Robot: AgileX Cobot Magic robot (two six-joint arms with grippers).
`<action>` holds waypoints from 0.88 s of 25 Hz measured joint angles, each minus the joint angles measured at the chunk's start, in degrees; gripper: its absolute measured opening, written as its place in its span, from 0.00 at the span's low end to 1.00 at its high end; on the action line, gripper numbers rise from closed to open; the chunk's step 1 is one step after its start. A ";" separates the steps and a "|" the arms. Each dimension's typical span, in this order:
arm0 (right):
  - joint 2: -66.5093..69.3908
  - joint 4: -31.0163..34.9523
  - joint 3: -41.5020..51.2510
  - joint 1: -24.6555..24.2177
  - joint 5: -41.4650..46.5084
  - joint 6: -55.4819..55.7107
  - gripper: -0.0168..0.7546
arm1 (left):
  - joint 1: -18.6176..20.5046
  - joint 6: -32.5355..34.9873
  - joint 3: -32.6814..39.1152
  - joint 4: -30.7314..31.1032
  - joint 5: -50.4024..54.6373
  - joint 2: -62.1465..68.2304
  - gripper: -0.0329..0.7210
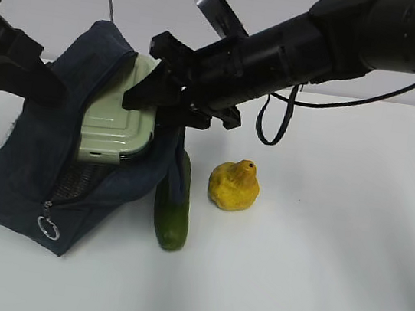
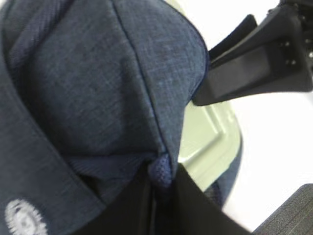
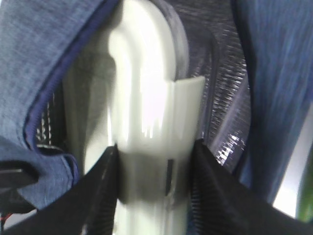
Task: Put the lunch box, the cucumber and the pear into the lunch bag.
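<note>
Lunch bag lies tipped on the bench at the left, mouth open toward the middle. Left end effector is pinched tight on a fold of the bag's fabric, holding the mouth up. Right end effector grips the lunch box across its green lid, jaws part-open around it; the box sits partway into the mouth, not fully seated. Cucumber lies on the bench touching the bag's right side, pear just beside it. Step in hand: loading the box. Next, probably push deeper, release, then fetch the cucumber.
</note>
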 joint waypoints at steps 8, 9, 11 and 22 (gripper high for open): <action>4.27 1.61 0.00 5.20 -4.60 -0.53 0.42 | -0.01 -0.03 0.00 0.00 0.64 0.05 0.07; 4.41 1.61 0.00 5.21 -4.65 -0.74 0.42 | -0.01 -0.03 0.00 0.00 1.04 0.13 0.07; 4.62 1.71 -0.11 5.71 -5.16 -1.15 0.42 | -0.01 -0.03 0.00 0.00 1.54 0.76 0.07; 7.74 0.40 -0.84 6.29 -6.31 -2.51 0.42 | -0.06 -0.03 0.00 -0.05 1.53 1.51 0.07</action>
